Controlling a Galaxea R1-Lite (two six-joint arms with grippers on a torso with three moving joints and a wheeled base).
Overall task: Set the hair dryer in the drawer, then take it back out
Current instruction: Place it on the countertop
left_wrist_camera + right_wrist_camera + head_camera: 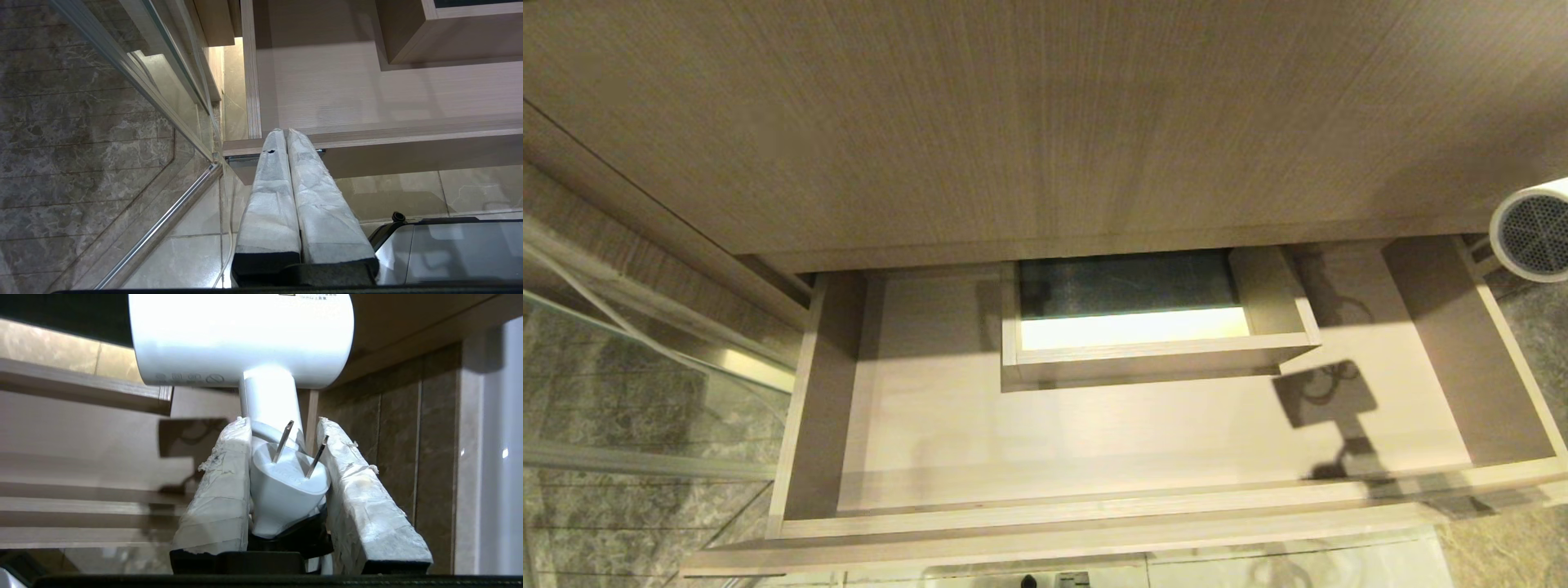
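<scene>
From the head view, the hair dryer (pixel 1534 230) is showing only as its barrel end with the dark grille, hanging above the drawer's far right corner. The drawer (pixel 1094 425) is standing pulled out, its floor bare around the boxed cutout (pixel 1152 327), and a dryer-shaped shadow is falling on the floor to the right. Neither arm is showing here.

In the left wrist view, the left gripper (pixel 282 132) is sitting parked with its taped fingers pressed together, just short of the drawer's front left corner.

In the right wrist view, the right gripper (pixel 282 424) is clamping the dryer's handle, with the white plug (pixel 286 486) wedged between its fingers and the barrel standing beyond the fingertips.

I judge this to be the carrying step, dryer held clear of the drawer. Whichever half of the task it is, the next move is calling for a steady grip while clearing the drawer's side wall.
</scene>
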